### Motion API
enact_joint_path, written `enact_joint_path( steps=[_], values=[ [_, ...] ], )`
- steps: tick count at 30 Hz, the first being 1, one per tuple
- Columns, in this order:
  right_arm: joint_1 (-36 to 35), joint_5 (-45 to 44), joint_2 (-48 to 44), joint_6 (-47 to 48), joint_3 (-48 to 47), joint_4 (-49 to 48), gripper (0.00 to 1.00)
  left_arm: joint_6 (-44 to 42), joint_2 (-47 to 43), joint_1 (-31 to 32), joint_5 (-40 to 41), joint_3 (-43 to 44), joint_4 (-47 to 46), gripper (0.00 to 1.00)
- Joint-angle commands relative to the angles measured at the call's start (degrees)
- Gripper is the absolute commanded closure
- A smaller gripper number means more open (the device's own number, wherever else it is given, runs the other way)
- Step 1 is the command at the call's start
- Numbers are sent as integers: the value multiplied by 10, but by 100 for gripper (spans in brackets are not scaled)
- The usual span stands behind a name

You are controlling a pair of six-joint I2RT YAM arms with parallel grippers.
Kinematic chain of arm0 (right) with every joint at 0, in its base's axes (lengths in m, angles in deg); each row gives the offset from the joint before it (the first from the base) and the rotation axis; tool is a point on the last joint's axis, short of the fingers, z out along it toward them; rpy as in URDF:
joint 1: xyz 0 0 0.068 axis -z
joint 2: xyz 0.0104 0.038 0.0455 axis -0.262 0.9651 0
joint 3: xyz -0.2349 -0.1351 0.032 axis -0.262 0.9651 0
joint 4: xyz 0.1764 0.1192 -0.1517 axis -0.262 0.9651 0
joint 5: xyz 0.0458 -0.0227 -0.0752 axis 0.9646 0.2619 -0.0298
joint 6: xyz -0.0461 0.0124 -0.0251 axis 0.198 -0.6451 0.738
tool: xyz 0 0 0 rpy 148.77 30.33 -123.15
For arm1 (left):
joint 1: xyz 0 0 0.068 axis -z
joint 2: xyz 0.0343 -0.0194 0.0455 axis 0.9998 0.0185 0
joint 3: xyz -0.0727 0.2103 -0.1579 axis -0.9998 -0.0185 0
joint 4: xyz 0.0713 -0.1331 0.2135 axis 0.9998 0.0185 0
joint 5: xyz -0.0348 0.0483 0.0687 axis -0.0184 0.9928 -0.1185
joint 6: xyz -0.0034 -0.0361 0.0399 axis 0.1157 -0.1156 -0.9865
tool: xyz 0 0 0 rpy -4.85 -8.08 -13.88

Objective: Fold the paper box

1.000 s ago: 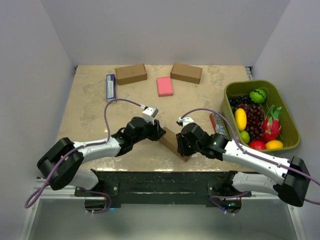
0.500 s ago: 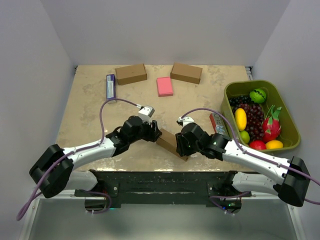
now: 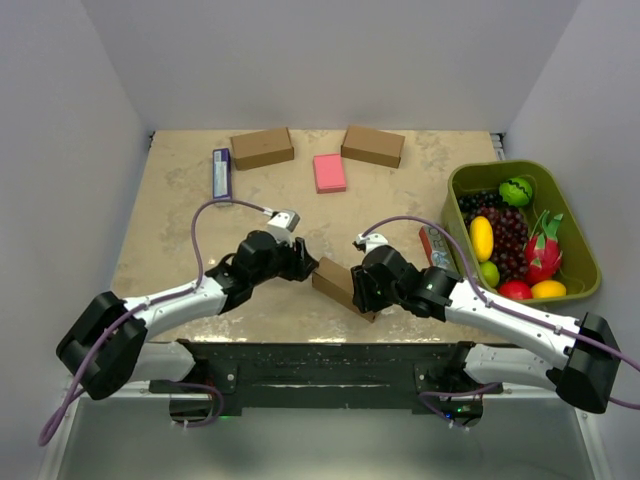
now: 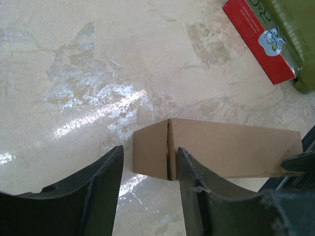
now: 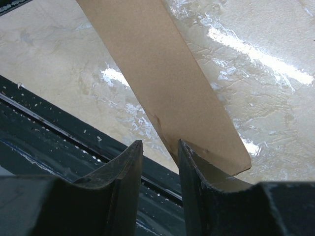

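Up front, the right hand (image 5: 160,149) seemingly pinches the paper box (image 4: 231,150); left hand (image 4: 150,150) gapes around its end.

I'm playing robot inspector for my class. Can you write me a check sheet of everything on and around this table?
Surface: beige marbled table, shiny in patches.
Job's things: paper box, slim, lying slantwise near the front edge between both grippers.
Clutter: brown box, second brown box and pink pad at the back; blue packet back left; red packet beside a green basket of fruit.
Grippers: left gripper open around the box's end flap, not pinching; right gripper at the other end, grip unclear.
Cables: purple cable on the left arm, another cable on the right.
Surroundings: plain pale walls; black rail in front.
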Motion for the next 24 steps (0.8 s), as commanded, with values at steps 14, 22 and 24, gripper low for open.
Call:
enact_joint_path(
  steps=[14,22,24],
  values=[
    [-1,-11,14,-8,18,42,62,27,12,-3,-26,-111,-61,66],
    [-2,-2,16,-11,24,33,62,37,23,-3,-19,-131,-65,71],
    [-2,0,14,-16,28,31,62,38,17,-3,-17,-132,-65,71]
  ],
)
